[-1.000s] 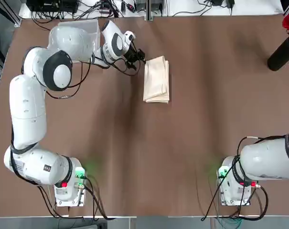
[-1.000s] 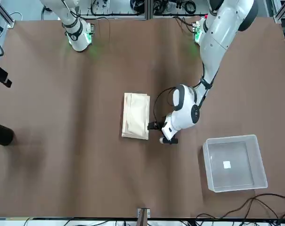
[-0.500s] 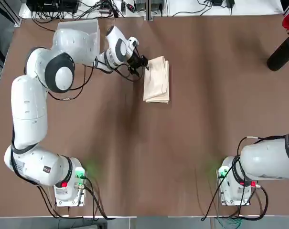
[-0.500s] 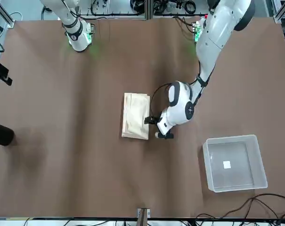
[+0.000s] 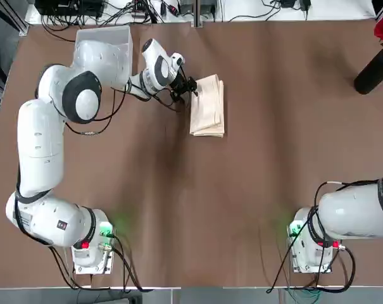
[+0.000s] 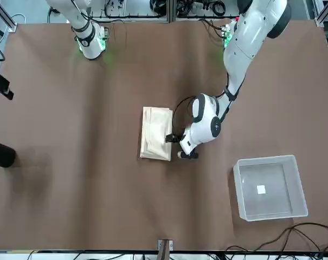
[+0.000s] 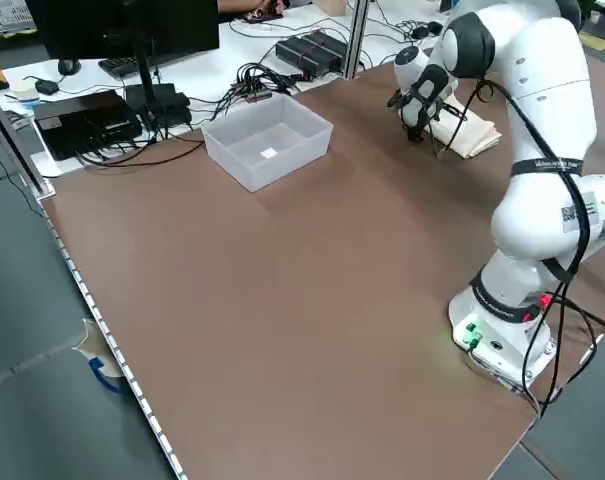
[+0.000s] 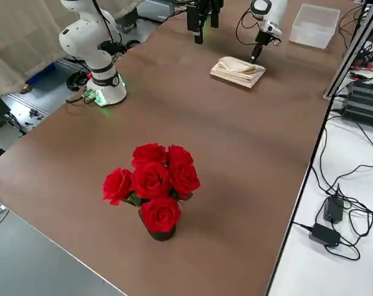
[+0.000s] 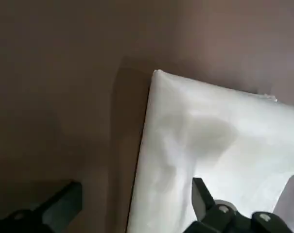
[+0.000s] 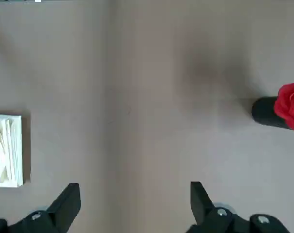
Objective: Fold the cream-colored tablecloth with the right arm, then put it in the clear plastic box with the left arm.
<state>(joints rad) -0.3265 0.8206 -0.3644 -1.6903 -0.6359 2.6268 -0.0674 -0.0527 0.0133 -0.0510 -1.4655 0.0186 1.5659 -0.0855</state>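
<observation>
The cream-colored tablecloth (image 5: 207, 106) lies folded into a narrow rectangle on the brown table, also in the front view (image 6: 156, 133). My left gripper (image 5: 190, 85) is low at the cloth's far corner on the box side, open. In the left wrist view the left gripper (image 9: 134, 204) straddles the cloth's (image 9: 219, 145) edge, one finger over the fabric, the other over bare table. The clear plastic box (image 6: 238, 189) stands apart at the far left, holding only a white sticker. My right gripper (image 10: 134, 199) hangs open, high over bare table, holding nothing.
A black vase of red roses (image 8: 152, 191) stands at the table's far right (image 5: 376, 69). Cables and electronics lie beyond the far edge (image 7: 302, 50). Both arm bases (image 5: 93, 244) sit at the near edge.
My left gripper has slid toward the cloth and now reaches its corner, fingers still open. The cloth, the box and the right arm have not moved.
</observation>
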